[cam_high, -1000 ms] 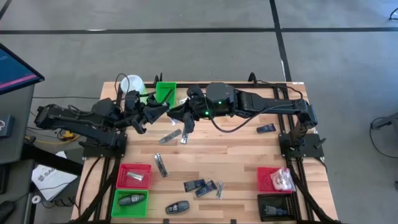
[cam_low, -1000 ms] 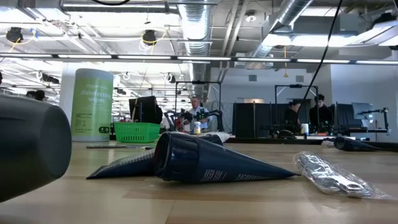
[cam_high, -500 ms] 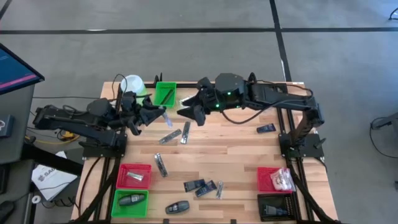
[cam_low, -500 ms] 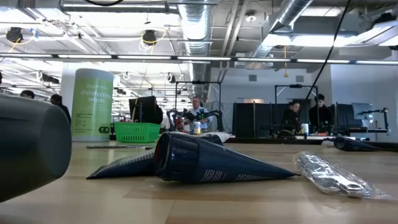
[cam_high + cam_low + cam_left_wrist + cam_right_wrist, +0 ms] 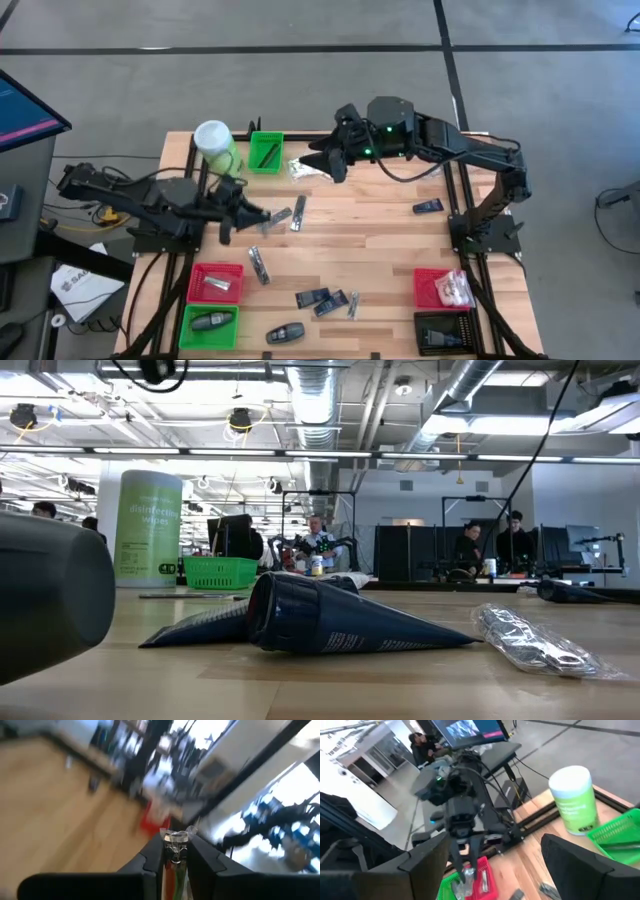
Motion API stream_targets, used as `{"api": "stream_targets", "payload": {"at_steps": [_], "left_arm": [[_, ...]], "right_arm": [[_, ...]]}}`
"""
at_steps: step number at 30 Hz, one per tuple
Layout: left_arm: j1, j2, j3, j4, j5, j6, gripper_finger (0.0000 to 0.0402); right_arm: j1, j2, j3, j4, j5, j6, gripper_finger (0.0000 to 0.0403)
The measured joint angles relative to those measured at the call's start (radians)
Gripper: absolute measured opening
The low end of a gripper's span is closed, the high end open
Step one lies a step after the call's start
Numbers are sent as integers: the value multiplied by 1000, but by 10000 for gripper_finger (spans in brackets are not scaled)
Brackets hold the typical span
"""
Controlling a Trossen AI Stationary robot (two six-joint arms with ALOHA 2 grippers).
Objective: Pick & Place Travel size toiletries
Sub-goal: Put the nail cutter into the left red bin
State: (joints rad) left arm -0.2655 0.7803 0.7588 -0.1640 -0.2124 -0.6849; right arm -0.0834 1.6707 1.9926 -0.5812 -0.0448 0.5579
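My left gripper [image 5: 250, 212] hovers over the table's left half, shut on a small clear crinkly sachet [image 5: 175, 842]; the right wrist view shows that sachet [image 5: 468, 874] at its fingertips. My right gripper [image 5: 325, 165] stands open and empty near the far edge, beside the far green bin [image 5: 265, 152]. A white sachet [image 5: 303, 168] lies flat next to it. Silvery packets [image 5: 297, 212], dark packets [image 5: 313, 298] and a black oval piece [image 5: 285, 333] lie loose on the wood. My left gripper pinches the clear sachet between its two fingers [image 5: 156, 860]. The sachet's crinkled end [image 5: 176, 838] sticks out past the fingertips. The fingers point roughly level toward the table's right side, and the sachet is lifted clear of the table.
A tall green canister [image 5: 215, 143] stands at the far left corner. A red bin [image 5: 216, 283] and a green bin [image 5: 208, 322] sit near left; a red bin [image 5: 443, 288] and a black bin [image 5: 445, 330] sit near right. A dark packet [image 5: 428, 206] lies at right.
The two grippers stood close together over the table's far middle. My right gripper has opened and drawn back toward the far right, rising. My left gripper, still shut, has moved toward the near edge and sunk, tipping its fingers lower.
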Motion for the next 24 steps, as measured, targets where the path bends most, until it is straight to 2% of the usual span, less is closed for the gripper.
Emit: {"api": "stream_targets", "payload": {"at_steps": [6,9,17,24], "left_arm": [[-128,0,60,-376,5,-119,46],[-198,0,83,-501,4,-191,46],[-368,29,85,-646,37,-349,46],[-463,88,85,-716,47,-452,46]], "right_arm": [[-11,19,2,-19,0,0,303],[-11,32,-3,-45,-1,0,303],[0,87,1,-31,-8,-7,303],[4,116,-1,-50,-11,7,303]]}}
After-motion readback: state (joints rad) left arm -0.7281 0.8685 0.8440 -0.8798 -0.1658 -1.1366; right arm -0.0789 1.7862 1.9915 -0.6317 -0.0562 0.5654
